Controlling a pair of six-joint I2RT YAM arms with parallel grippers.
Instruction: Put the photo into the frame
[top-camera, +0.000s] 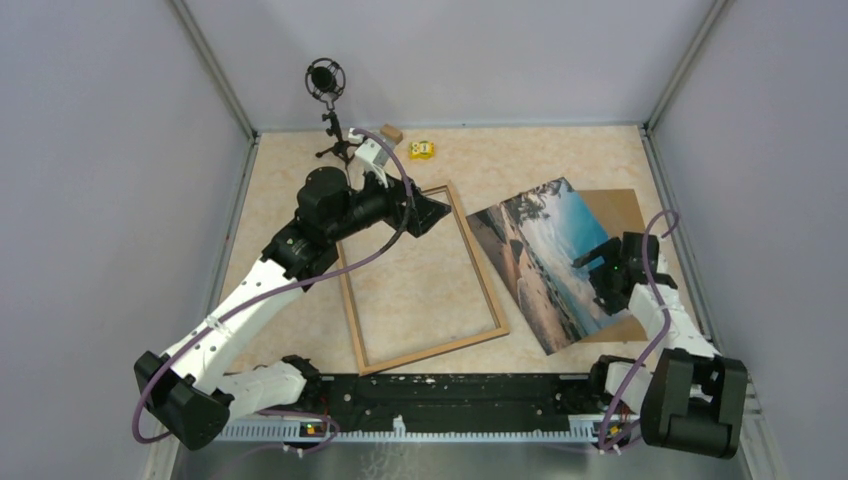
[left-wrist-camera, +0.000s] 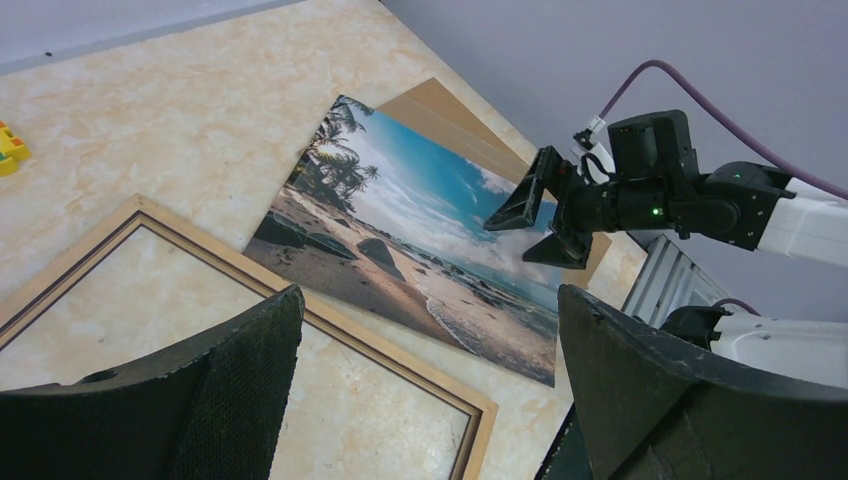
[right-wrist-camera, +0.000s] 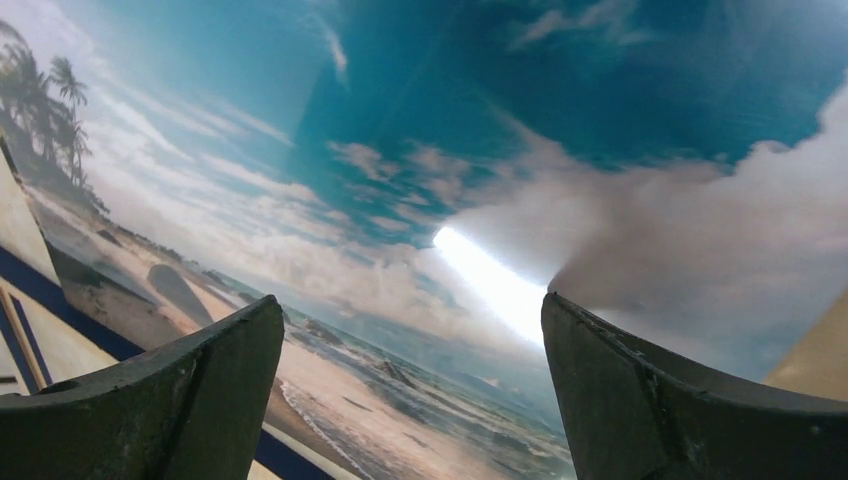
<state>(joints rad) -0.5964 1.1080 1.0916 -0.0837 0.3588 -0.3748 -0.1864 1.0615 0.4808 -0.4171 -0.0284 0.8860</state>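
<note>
The photo (top-camera: 545, 262), a glossy seaside print, lies right of centre, partly over a plain brown backing board (top-camera: 622, 205). To its left the frame (top-camera: 482, 275) lies flat with its light wood face up, and bare table shows inside it. My left gripper (top-camera: 430, 210) hangs open above the frame's far right corner, holding nothing. In the left wrist view the frame's rim (left-wrist-camera: 345, 330) and the photo (left-wrist-camera: 400, 220) sit beyond my open left gripper (left-wrist-camera: 430, 296). My right gripper (top-camera: 590, 258) is open just above the photo's right part. The photo (right-wrist-camera: 400, 150) fills the right wrist view between that gripper's (right-wrist-camera: 410, 302) spread fingers.
A microphone on a small tripod (top-camera: 326, 85) stands at the back left. A yellow toy (top-camera: 421, 149) and a small brown block (top-camera: 390, 132) lie near the back wall. Grey walls close three sides, and a black rail (top-camera: 450, 390) runs along the near edge.
</note>
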